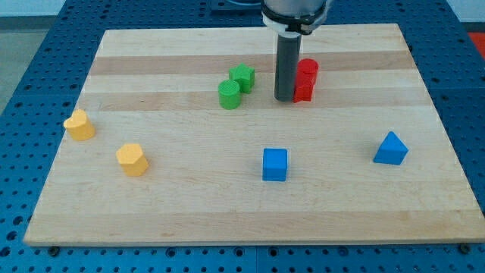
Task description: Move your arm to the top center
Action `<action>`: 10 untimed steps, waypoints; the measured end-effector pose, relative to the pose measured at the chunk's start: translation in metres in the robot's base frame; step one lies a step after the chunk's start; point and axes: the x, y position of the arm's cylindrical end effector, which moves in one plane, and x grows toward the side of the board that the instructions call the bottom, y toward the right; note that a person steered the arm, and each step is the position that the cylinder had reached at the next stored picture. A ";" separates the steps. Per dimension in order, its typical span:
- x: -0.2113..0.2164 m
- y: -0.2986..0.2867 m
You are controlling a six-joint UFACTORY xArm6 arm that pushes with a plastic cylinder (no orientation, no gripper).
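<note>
My tip rests on the wooden board in its upper middle part. The dark rod stands right against the left side of a red block, partly covering it. A green star-shaped block and a green cylinder lie a little to the left of the tip, touching each other.
A blue cube lies below the tip toward the view's bottom. A blue triangular block is at the right. Two yellow blocks, a heart shape and a hexagon shape, lie at the left.
</note>
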 end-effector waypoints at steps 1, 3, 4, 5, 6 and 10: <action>-0.008 0.000; -0.016 -0.036; -0.016 -0.058; -0.016 -0.061; -0.036 -0.037; -0.059 -0.072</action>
